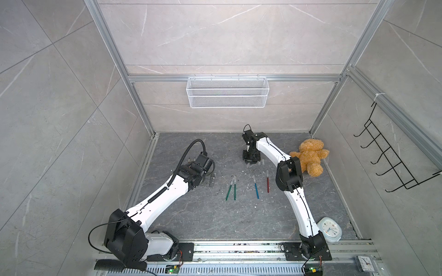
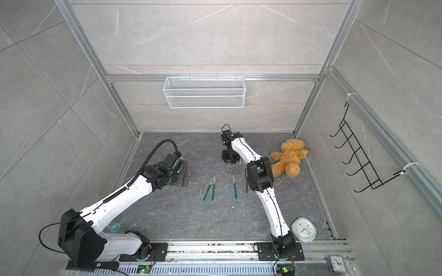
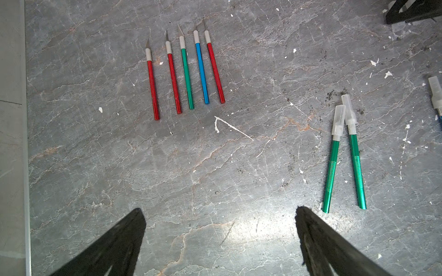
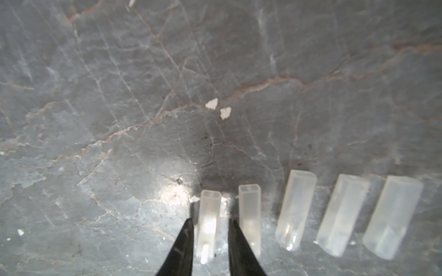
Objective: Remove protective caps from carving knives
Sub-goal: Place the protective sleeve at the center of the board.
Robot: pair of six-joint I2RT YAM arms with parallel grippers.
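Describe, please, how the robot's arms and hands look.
The left arm and right arm have white shells with black joints. A ribbed black hose loops over the left; a thin black cable runs along the right. The left hand and right hand have tapered black fingers.

A milky-clear cap [image 4: 208, 208] lies inside the black pincer [image 4: 211, 221]; four matching caps [image 4: 295, 210] lie beside it, on grey, rust-veined stone [image 4: 119, 95].

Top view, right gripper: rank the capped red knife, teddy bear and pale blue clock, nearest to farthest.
1. Capped red knife, lying close beside the right gripper.
2. Teddy bear, off to the right side.
3. Pale blue clock, beside the right arm's base.
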